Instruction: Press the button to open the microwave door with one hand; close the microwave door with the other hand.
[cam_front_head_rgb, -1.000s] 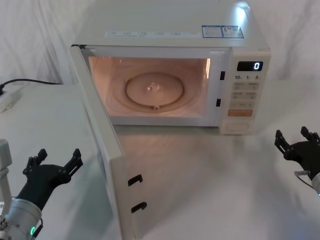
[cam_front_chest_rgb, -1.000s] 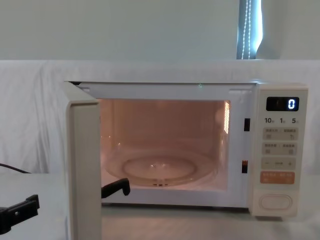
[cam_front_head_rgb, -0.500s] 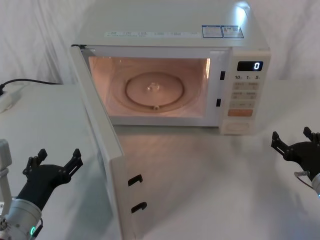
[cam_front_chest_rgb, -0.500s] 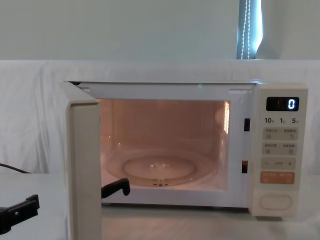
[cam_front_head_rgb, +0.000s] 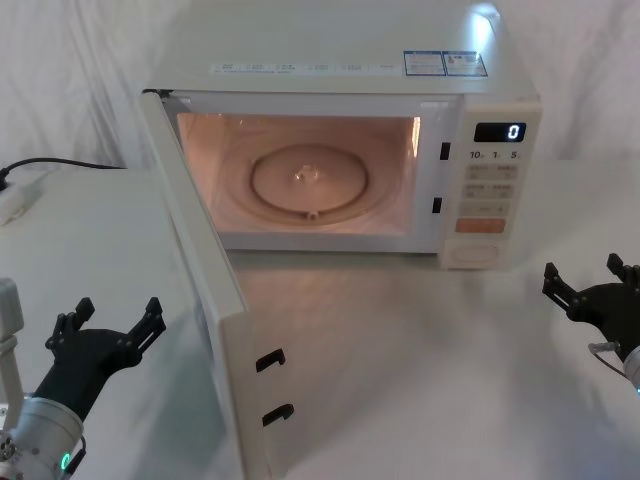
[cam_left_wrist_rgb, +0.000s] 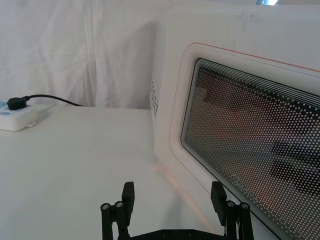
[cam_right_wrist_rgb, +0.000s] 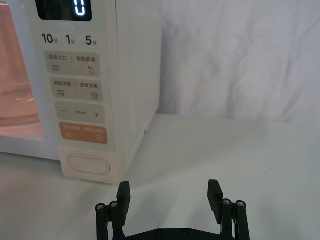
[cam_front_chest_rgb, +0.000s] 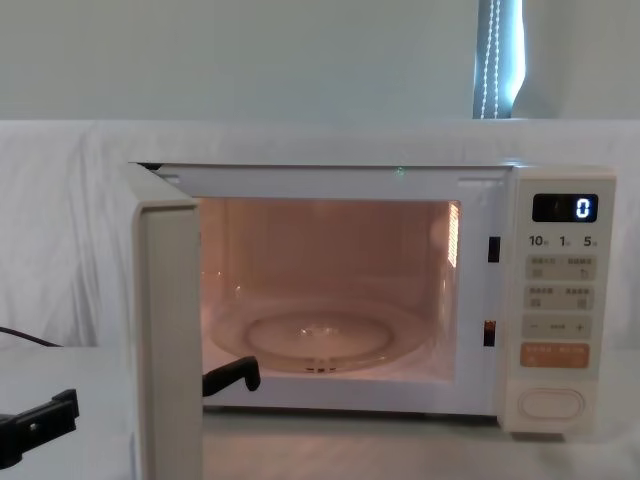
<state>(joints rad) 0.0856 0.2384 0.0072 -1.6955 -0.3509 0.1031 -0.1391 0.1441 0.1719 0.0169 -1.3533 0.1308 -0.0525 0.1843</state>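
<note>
The microwave door (cam_front_head_rgb: 215, 310) stands wide open, swung out toward me on the left. Its mesh window (cam_left_wrist_rgb: 250, 130) faces my left gripper (cam_front_head_rgb: 113, 315), which hovers open, low and just left of the door's outer face without touching it (cam_left_wrist_rgb: 173, 192). One of that gripper's fingers (cam_front_chest_rgb: 40, 425) shows left of the door's edge (cam_front_chest_rgb: 170, 340). The wide cream button (cam_front_head_rgb: 473, 254) sits at the bottom of the control panel (cam_right_wrist_rgb: 89, 164) (cam_front_chest_rgb: 551, 403). My right gripper (cam_front_head_rgb: 582, 275) is open and empty, hanging in front of and to the right of the button, apart from it (cam_right_wrist_rgb: 169, 192).
The lit cavity holds a glass turntable (cam_front_head_rgb: 308, 180). A white power strip with a black cable (cam_front_head_rgb: 18, 195) lies at the far left (cam_left_wrist_rgb: 17, 112). The white cloth table (cam_front_head_rgb: 400, 360) spreads between the open door and the right gripper.
The right gripper has opened wider. The door, the left gripper and everything else are unchanged.
</note>
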